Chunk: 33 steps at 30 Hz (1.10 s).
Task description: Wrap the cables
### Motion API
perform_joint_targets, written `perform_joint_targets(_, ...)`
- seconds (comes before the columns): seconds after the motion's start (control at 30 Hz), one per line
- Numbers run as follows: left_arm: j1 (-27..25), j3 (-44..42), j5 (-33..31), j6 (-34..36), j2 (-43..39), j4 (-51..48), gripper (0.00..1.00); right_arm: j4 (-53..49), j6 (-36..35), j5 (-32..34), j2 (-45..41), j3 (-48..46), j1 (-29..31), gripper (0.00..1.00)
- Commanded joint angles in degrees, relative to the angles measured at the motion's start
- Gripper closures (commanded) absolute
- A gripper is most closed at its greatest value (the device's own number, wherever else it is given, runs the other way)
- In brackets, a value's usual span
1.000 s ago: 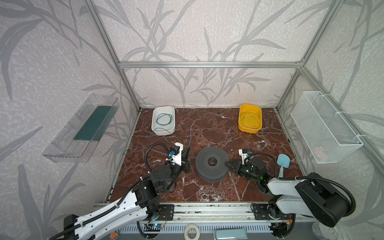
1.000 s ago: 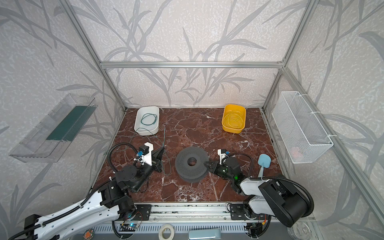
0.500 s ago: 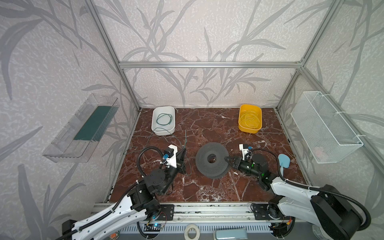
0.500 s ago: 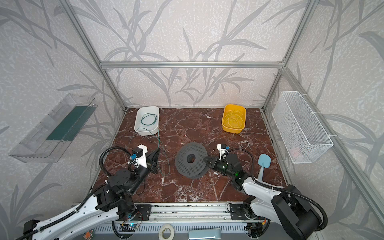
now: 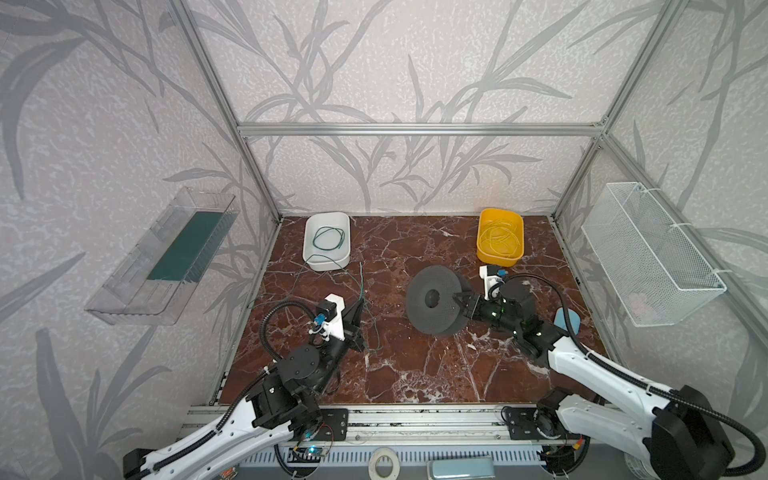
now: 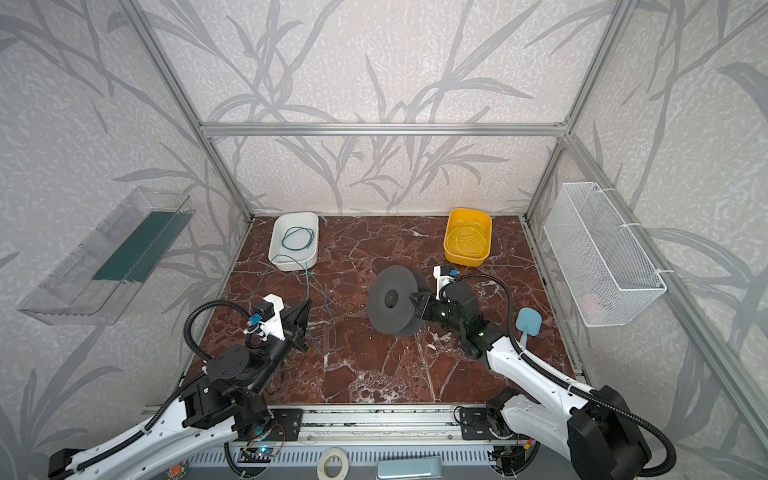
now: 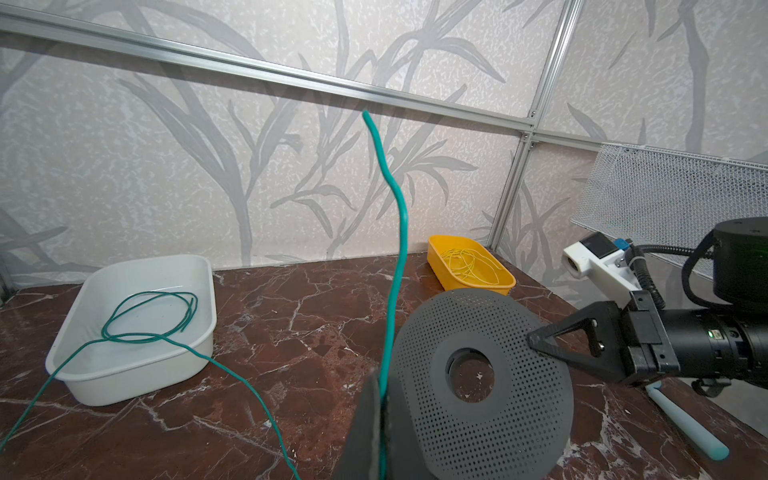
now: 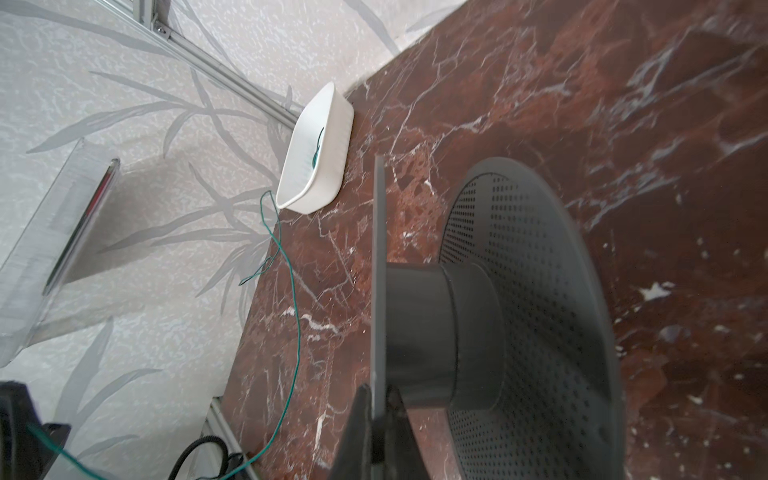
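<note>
Left hand [image 7: 381, 388] clamped on green cable [image 7: 398, 249]: free end sticks up, tail trails far-left into white tray [image 5: 328, 264]. Right hand [image 5: 460, 300] pinches the spool [image 5: 432, 297] flange, spool tipped up mid-tabletop [image 5: 415, 374]. Risks: edge grip slips and the spool drops, or the tail snags the tray rim.

In the left wrist view the picture's edge cuts off the left gripper [image 7: 383, 399], and the green cable [image 7: 395, 257] runs out of frame in two places. In the right wrist view the edge cuts the right gripper [image 8: 376, 399] and the spool [image 8: 536, 316]. In both top views a pale pink thing [image 5: 640, 300] inside the wire basket [image 5: 665, 249] is too blurred to name. The yellow strands [image 5: 500, 241] in the yellow tub [image 5: 498, 261] are too fine to count.
</note>
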Motion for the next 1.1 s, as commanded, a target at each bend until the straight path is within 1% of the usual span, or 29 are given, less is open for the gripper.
perform_joint_targets(0.0, 0.1, -0.2, -0.8, -1.6, -1.3, -0.6, 1.0, -9.1, -9.7, 6.5, 1.9, 5.2, 0.2, 1.0)
perform_joint_targets(0.1, 0.1, -0.3, -0.8, -1.6, -1.8, -0.9, 1.0, -12.4, -12.7, 9.2, 3.9, 8.7, 0.5, 1.0)
perform_joint_targets(0.3, 0.1, -0.5, -0.7, -1.6, -2.3, -0.7, 1.0, -17.1, -17.7, 16.8, 7.6, 15.2, 2.9, 1.0)
perform_joint_targets(0.37, 0.1, -0.6, -0.6, -1.6, -2.3, -0.6, 1.0, -17.9, -19.0, 18.7, 9.0, 17.2, 4.2, 1.0)
perform_joint_targets(0.5, 0.1, -0.5, -0.4, -1.7, -2.5, -0.9, 1.0, -18.5, -21.7, 25.5, 12.5, 21.0, 8.0, 1.0)
perform_joint_targets(0.73, 0.0, -0.6, -0.1, -2.6, -3.3, -2.0, 1.0, -21.0, -22.0, 38.2, 21.1, 28.7, 13.8, 1.0)
perform_joint_targets(0.83, 0.0, -0.7, -0.1, -2.7, -3.7, -1.9, 1.0, -22.7, -21.3, 42.6, 24.2, 32.1, 15.7, 1.0)
perform_joint_targets(1.07, 0.0, -1.1, 0.5, -2.9, -3.7, -1.2, 1.0, -25.0, -19.4, 49.2, 29.7, 38.0, 17.9, 1.0)
